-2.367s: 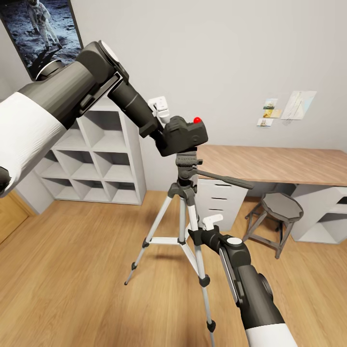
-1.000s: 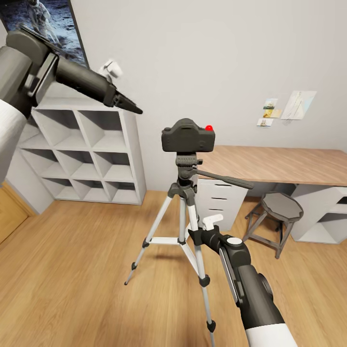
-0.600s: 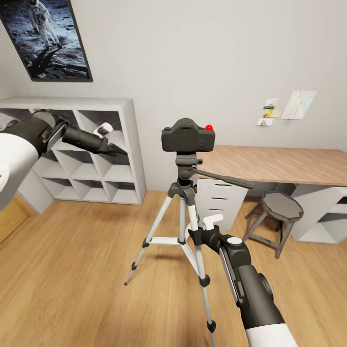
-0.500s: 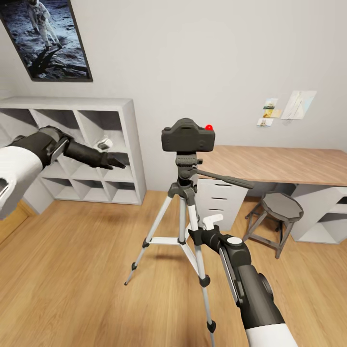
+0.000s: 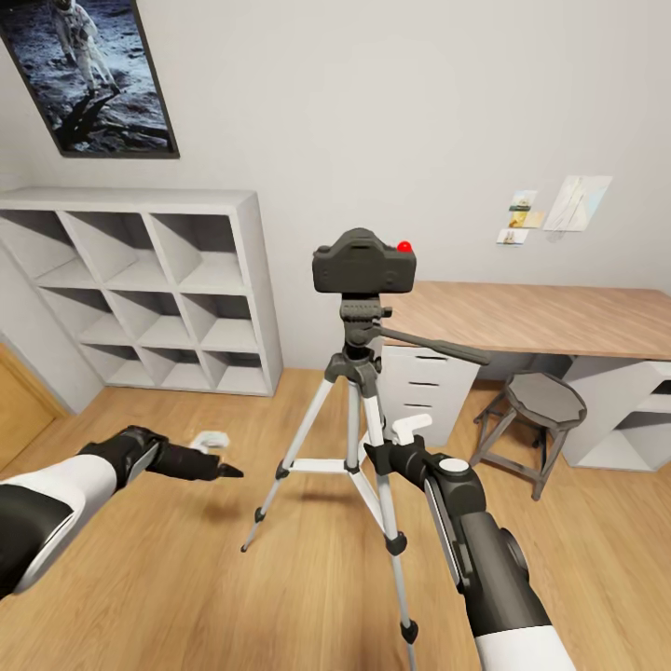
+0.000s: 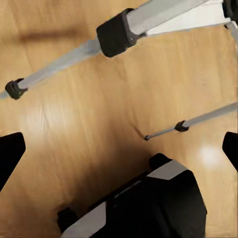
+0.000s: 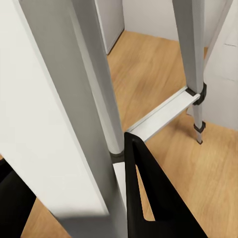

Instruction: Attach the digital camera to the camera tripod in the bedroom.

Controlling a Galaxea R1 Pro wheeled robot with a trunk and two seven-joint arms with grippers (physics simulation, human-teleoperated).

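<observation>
Head view: digital camera (image 5: 363, 263) seated on camera tripod (image 5: 357, 410) head, untouched. Left gripper (image 5: 224, 472) low over floor, released, empty. Right gripper (image 5: 380, 458) clenched on tripod leg. Attachment looks complete; next, release leg gently.

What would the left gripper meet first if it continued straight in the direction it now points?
Probably the camera tripod: the left gripper points toward its near leg, though depth is unclear and it might pass in front.

Pale grey wall (image 5: 373, 112), light wood plank floor (image 5: 168, 578), white cube shelf (image 5: 158, 289) at nine o'clock, astronaut poster (image 5: 93, 75) above, wood-topped desk (image 5: 540, 317) and grey stool (image 5: 536, 419) at three o'clock.
</observation>
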